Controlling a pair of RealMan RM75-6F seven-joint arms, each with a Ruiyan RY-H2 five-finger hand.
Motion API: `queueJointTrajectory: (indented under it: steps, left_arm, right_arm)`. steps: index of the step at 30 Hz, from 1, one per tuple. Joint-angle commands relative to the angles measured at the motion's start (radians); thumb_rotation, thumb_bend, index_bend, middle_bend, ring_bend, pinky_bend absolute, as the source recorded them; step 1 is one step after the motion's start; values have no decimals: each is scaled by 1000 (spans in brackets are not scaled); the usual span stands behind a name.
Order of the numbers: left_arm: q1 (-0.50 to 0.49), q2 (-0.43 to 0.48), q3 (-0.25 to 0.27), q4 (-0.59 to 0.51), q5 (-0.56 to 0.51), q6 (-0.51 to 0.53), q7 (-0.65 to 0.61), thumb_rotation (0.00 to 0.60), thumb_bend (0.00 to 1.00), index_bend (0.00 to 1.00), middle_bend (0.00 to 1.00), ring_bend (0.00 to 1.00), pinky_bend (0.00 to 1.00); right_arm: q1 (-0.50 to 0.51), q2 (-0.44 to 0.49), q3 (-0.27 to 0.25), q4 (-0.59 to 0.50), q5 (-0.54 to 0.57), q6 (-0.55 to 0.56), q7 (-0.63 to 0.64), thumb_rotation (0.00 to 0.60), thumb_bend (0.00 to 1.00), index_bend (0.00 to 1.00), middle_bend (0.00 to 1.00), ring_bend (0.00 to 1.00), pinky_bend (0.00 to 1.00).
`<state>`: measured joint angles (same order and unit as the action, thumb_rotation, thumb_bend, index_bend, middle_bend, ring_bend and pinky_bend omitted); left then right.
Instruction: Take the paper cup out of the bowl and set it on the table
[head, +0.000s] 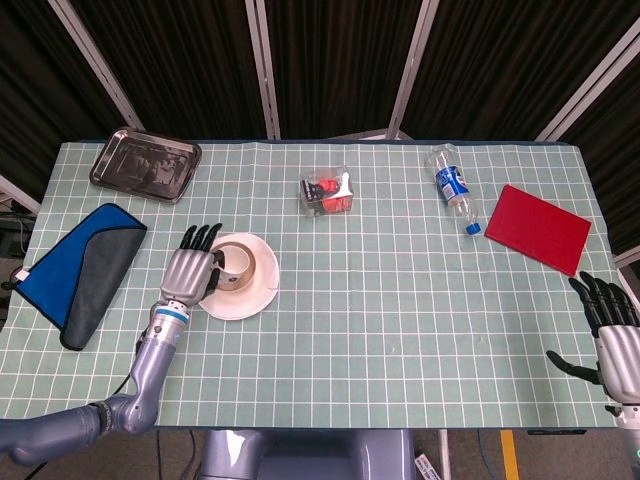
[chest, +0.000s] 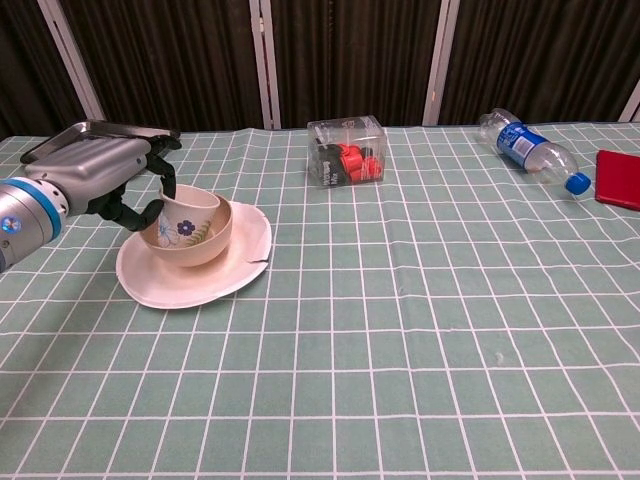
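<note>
A cream paper cup (chest: 188, 218) with a blue flower print sits tilted in a tan bowl (chest: 216, 240), which stands on a white plate (chest: 200, 285) at the table's left. My left hand (chest: 110, 180) grips the cup from its left side, fingers (chest: 166, 186) hooked over the rim and thumb against the wall. From above, the left hand (head: 192, 270) partly covers the cup (head: 233, 260) and the plate (head: 246, 300). At the table's front right corner my right hand (head: 612, 335) hovers with fingers spread, holding nothing.
A steel tray (head: 146, 164) lies at the back left and a blue-grey cloth (head: 80, 270) at the left edge. A clear box of red items (chest: 346, 150) sits mid-back. A plastic bottle (chest: 528, 148) and a red book (head: 538, 228) lie at the right.
</note>
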<state>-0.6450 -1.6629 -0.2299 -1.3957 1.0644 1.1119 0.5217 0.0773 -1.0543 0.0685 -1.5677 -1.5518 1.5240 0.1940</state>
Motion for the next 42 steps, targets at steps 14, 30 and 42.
queueJointTrajectory:
  steps: [14, 30, 42]
  left_arm:
    - [142, 215, 57, -171, 246, 244, -173, 600, 627, 572, 0, 0, 0]
    - [224, 90, 137, 193, 283, 212, -418, 600, 626, 571, 0, 0, 0]
    - [238, -13, 160, 345, 319, 192, -492, 600, 627, 557, 0, 0, 0]
  right_arm:
    - [-4, -4, -1, -5, -3, 8, -18, 600, 37, 36, 0, 0, 0]
    - [-1, -16, -6, -10, -7, 1, -53, 600, 37, 36, 0, 0, 0]
    - [-3, -12, -4, -8, -7, 5, -40, 600, 37, 36, 0, 0, 0]
